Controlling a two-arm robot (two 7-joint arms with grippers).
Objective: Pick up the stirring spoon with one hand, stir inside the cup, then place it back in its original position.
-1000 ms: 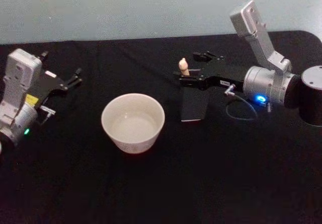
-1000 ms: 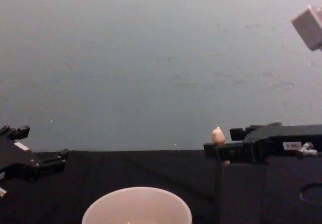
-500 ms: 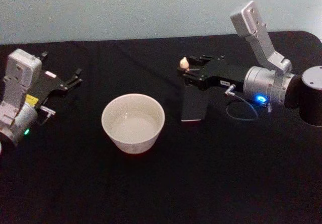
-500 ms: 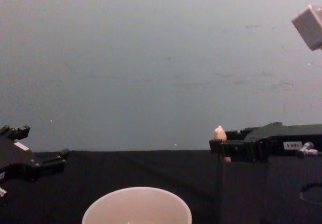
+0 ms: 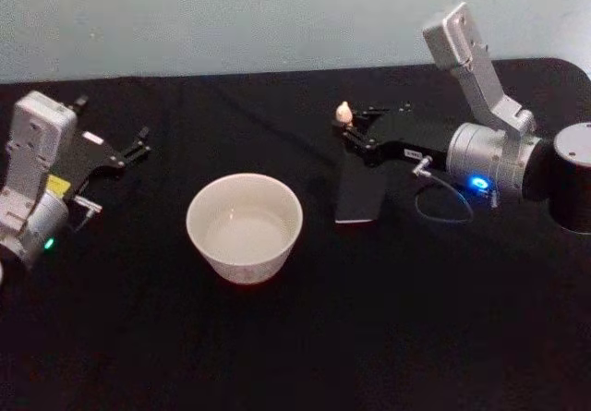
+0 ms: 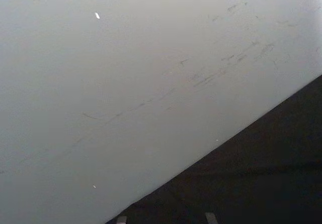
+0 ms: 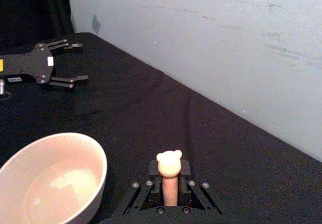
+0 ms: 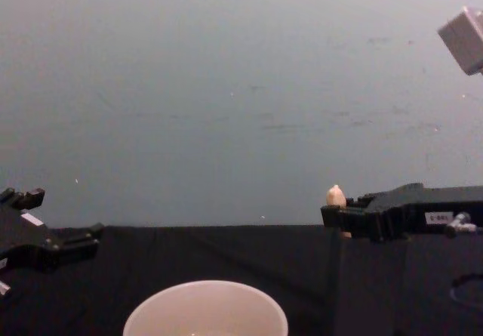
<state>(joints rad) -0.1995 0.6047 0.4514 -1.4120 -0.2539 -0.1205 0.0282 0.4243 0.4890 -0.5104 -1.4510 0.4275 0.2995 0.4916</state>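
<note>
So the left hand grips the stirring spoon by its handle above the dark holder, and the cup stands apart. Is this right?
Not quite. The right hand grips the stirring spoon by its handle above the dark holder, as the head view shows; the left hand sits open at the table's left side. The cup does stand apart.

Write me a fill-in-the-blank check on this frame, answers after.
1. The right pincer is shut on the ____.
2. The cup stands to the robot's ____ of the dark holder box.
3. The idle left pincer has its fingers ____.
Missing words: stirring spoon; left; open.
</note>
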